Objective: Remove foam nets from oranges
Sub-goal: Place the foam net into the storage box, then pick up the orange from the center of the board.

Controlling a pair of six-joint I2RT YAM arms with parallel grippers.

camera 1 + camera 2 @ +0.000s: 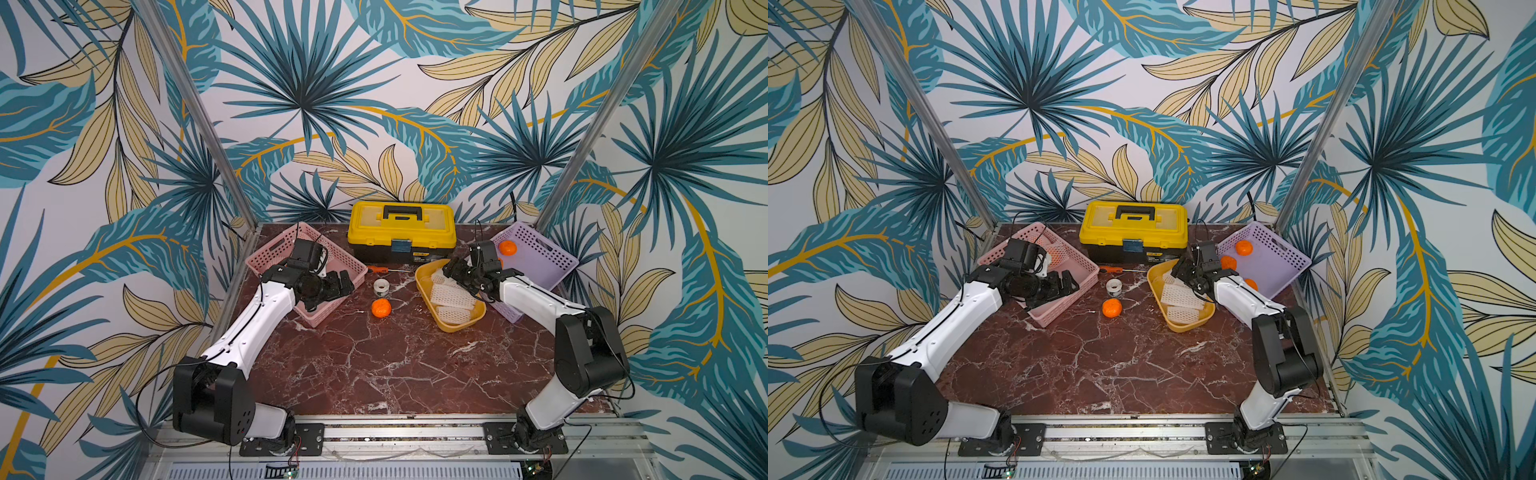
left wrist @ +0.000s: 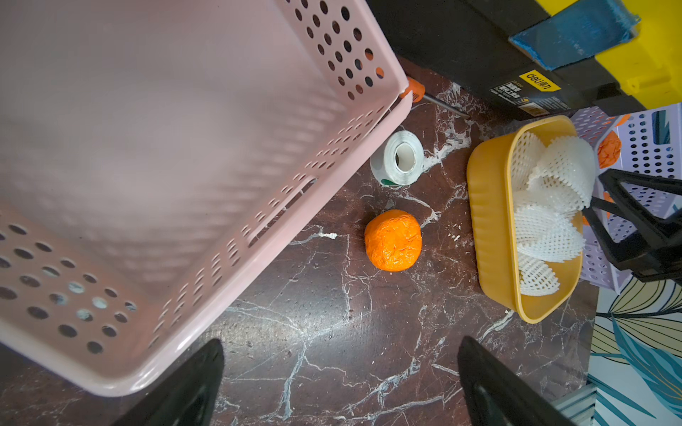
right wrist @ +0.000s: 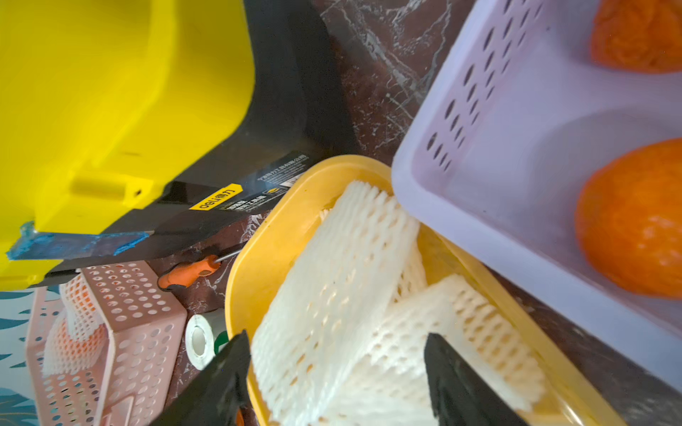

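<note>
One bare orange (image 1: 381,308) (image 2: 393,240) lies on the marble table between the baskets. Several white foam nets (image 1: 451,297) (image 3: 343,295) are piled flat in the yellow tray (image 1: 418,280). My right gripper (image 1: 451,270) (image 3: 336,335) hangs open just over that pile, a net lying under its spread fingers. Three bare oranges (image 1: 1243,247) sit in the purple basket (image 1: 540,253). A netted orange (image 1: 1054,251) rests at the back of the pink basket (image 1: 347,255). My left gripper (image 1: 343,282) (image 2: 341,343) is open and empty beside the pink basket's corner, short of the loose orange.
A yellow toolbox (image 1: 402,232) stands at the back centre. An orange-handled screwdriver (image 1: 380,270) and a white tape roll (image 1: 380,286) lie in front of it, just behind the loose orange. The purple basket's rim overlaps the yellow tray's edge.
</note>
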